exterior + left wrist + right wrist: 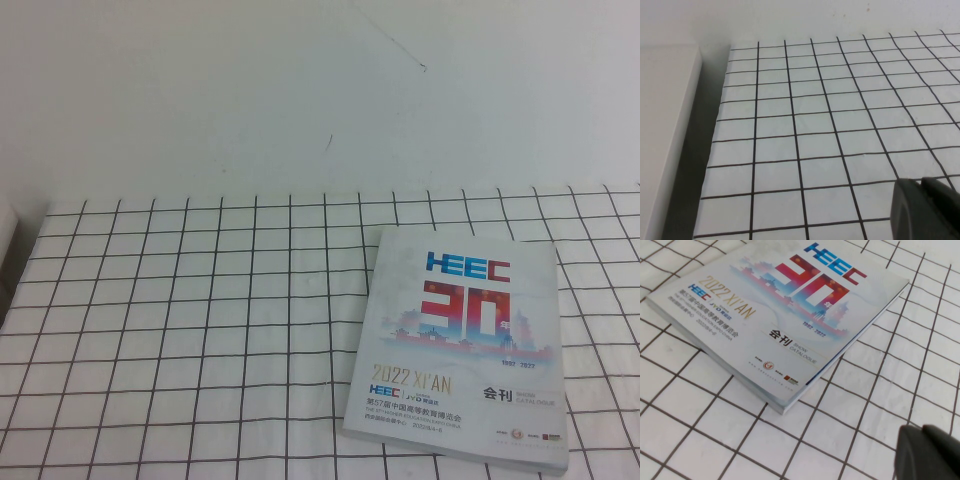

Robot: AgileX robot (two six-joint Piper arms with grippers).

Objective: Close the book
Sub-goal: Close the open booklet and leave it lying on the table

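Observation:
A thick catalogue [462, 345] with a pale cover, blue "HEEC" letters and a red "30" lies flat and closed on the checked cloth [200, 320], right of centre near the front edge. The right wrist view shows the catalogue [780, 315] cover up, page edges stacked flush. My right gripper [922, 429] hovers over the cloth a short way off the book's corner, fingers together and holding nothing. My left gripper [922, 181] is over bare cloth far to the left, fingers together and empty. Neither arm appears in the high view.
The white cloth with a black grid [830, 125] covers the table up to a plain white wall [300, 90]. A white ledge [665, 130] runs beside the cloth's left edge, with a dark gap between them.

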